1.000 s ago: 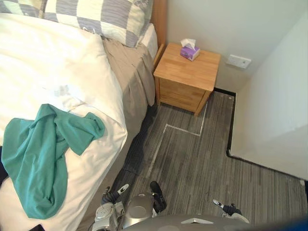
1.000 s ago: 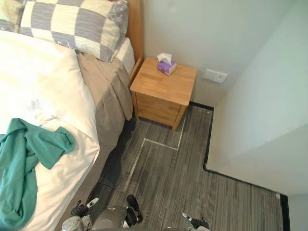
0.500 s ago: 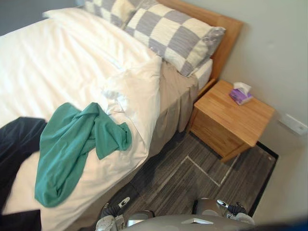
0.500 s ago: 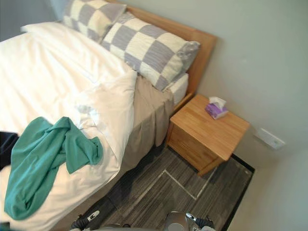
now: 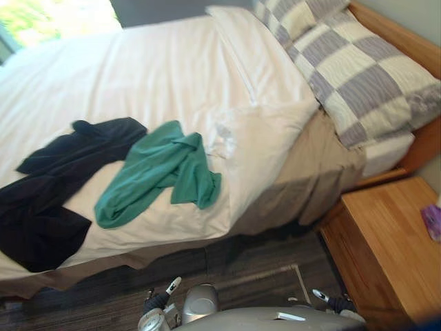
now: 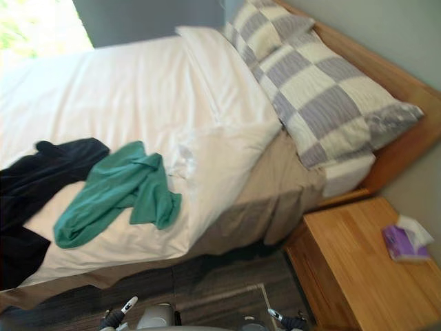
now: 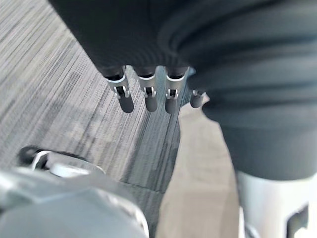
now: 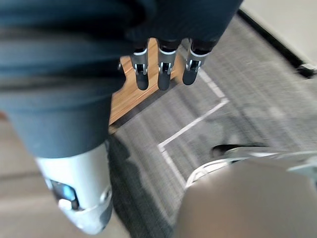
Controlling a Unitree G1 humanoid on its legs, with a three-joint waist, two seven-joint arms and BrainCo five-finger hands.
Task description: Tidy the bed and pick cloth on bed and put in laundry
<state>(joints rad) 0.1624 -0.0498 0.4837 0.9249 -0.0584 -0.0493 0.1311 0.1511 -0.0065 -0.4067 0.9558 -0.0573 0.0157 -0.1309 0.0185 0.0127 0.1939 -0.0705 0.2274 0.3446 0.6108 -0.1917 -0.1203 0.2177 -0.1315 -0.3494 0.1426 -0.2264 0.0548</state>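
on the white duvet (image 5: 151, 76), in the left eye view, a green cloth (image 5: 155, 172) lies crumpled just beside a black garment (image 5: 55, 186). in the right eye view, a tissue box (image 6: 400, 244) with a tissue (image 6: 417, 227) poking out is set on the nightstand (image 6: 351, 276). in the left wrist view, the left hand (image 7: 147, 94) is held straight-fingered and empty above the floor (image 7: 59, 74); in the right wrist view, the right hand (image 8: 163, 69) likewise.

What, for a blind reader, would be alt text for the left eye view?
A green cloth and a black cloth lie side by side on a white bed, near its edge. Checked pillows sit at the head, beside a wooden nightstand.
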